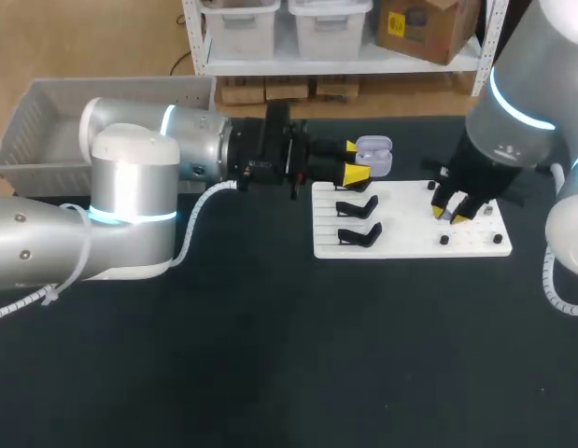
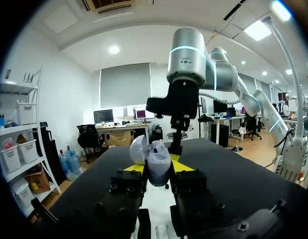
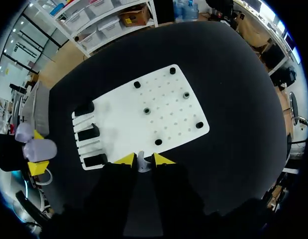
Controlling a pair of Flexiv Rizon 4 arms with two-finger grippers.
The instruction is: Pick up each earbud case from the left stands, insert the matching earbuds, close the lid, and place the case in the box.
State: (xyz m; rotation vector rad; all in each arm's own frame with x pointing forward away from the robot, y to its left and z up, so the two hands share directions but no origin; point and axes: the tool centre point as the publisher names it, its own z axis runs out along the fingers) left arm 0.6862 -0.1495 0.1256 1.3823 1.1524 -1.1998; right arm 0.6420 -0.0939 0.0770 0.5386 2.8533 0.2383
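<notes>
Here our left gripper (image 1: pixel 356 161) is clamped on the lavender earbud case (image 1: pixel 375 155), one yellow tip on each side of it, holding it above the far left corner of the white board (image 1: pixel 410 241). In the left wrist view the case stands upright between the fingers with its lid (image 2: pixel 138 149) swung open to one side, and our right arm rises just ahead of it. Two black stands (image 1: pixel 358 233) on the board's left part, beside that gripper, carry nothing. Our right gripper (image 1: pixel 453 214) hangs over the right part of the board among the small pegs, fingers pointing down. In the right wrist view its yellow tips are drawn close on a small pale earbud (image 3: pixel 142 163) pinched between them, near the board's edge. A grey bin (image 1: pixel 27 131) sits at the far left of the table, behind our left arm.
</notes>
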